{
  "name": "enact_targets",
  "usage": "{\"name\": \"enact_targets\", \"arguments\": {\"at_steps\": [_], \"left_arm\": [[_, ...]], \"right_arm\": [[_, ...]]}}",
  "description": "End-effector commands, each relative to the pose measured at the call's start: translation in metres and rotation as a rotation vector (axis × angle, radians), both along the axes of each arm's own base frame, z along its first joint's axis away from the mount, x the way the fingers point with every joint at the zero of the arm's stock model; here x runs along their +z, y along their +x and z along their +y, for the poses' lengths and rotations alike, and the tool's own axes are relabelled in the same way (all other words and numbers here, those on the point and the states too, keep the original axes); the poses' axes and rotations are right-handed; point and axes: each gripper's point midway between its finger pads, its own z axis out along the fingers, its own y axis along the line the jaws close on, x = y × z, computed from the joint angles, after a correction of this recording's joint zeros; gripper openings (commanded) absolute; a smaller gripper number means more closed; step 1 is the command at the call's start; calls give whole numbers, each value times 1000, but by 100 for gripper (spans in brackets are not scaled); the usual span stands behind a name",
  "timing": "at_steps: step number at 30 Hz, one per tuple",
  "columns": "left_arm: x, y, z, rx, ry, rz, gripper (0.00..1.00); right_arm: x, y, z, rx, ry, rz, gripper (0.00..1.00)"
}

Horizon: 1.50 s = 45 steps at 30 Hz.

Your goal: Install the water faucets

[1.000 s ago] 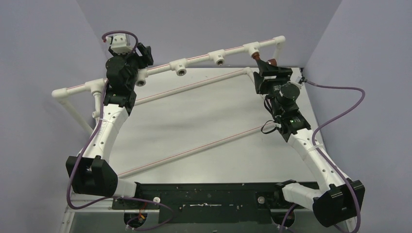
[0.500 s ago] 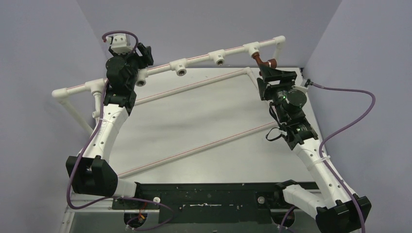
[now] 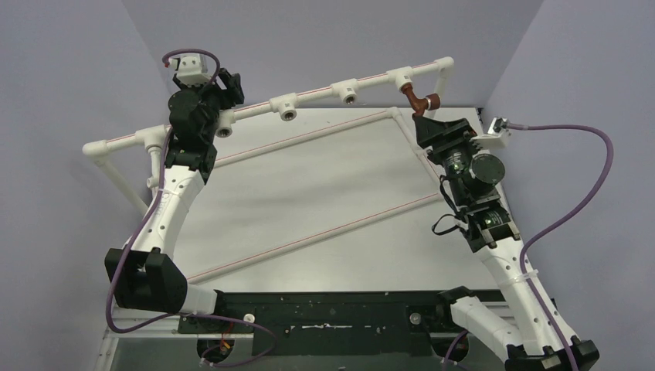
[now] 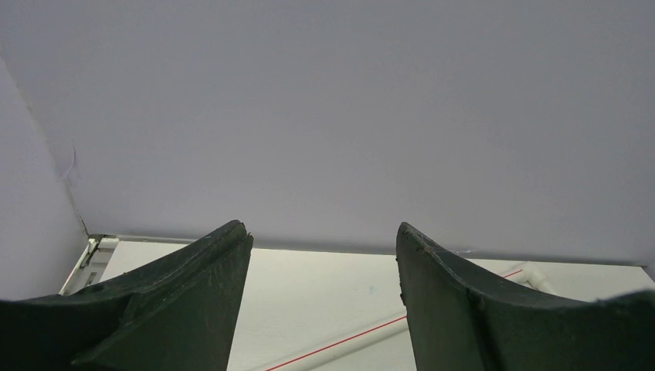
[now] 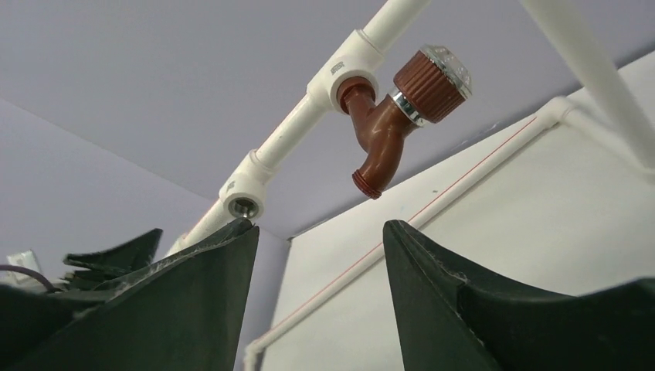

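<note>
The dark reddish-brown faucet (image 5: 384, 131) hangs from the rightmost white tee socket (image 5: 349, 71) of the pipe frame, with its round knob (image 5: 433, 73) to the right and its spout pointing down. It also shows in the top view (image 3: 422, 100). My right gripper (image 5: 318, 228) is open and empty, just below and apart from the faucet; in the top view it (image 3: 431, 122) sits just in front of the faucet. My left gripper (image 4: 324, 232) is open and empty, raised by the left tee socket (image 3: 224, 128); the top view shows it (image 3: 229, 83) there.
The white pipe frame (image 3: 317, 94) runs across the back with two more open tee sockets (image 3: 287, 113) (image 3: 349, 94). Red-striped pipes (image 3: 309, 239) lie diagonally on the white table. Purple walls close in on the left, back and right.
My right gripper has drawn back from the brown faucet toward the near right. The faucet stays in its socket. The left arm has not moved.
</note>
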Motion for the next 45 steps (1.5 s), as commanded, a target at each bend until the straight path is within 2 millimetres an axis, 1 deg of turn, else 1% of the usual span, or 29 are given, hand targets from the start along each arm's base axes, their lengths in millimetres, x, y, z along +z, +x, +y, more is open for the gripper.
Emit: {"name": "enact_targets", "arguments": {"at_steps": [1,5,8,10,12,15,24,27,30,33,38,45], "left_arm": [[-128,1,-10,-46,85,373,66],[-129,2,-10,-48,85,377,66],[-128,1,-11,-49,85,375,66],[-129,1,-11,-49,85,376,66],[-129,1,-11,-49,85,376,66],[-129,1,-11,-48,87,375,66],[-129,1,-11,-49,87,374,66],[-127,1,-11,-49,86,372,66],[-128,1,-11,-48,86,372,66],[-128,1,-11,-49,86,373,66],[-128,2,-11,-49,86,374,66],[-130,2,-10,-48,89,376,66]], "right_arm": [[45,-16,-14,-36,-346,-203,61],[57,-23,-28,-104,-579,-293,62],[58,-24,-30,-123,-778,-362,64],[56,-21,-22,-84,-928,-411,67],[50,-16,-12,-29,-1081,-454,71],[44,-11,-3,21,-1221,-492,72],[30,9,-2,18,-1609,-554,77],[27,20,-6,-41,-1728,-537,77],[22,28,-6,-78,-1847,-522,77],[25,33,-5,-143,-1936,-510,78],[23,48,-20,-267,-2095,-395,78],[13,68,-22,-309,-2132,-334,75]]}}
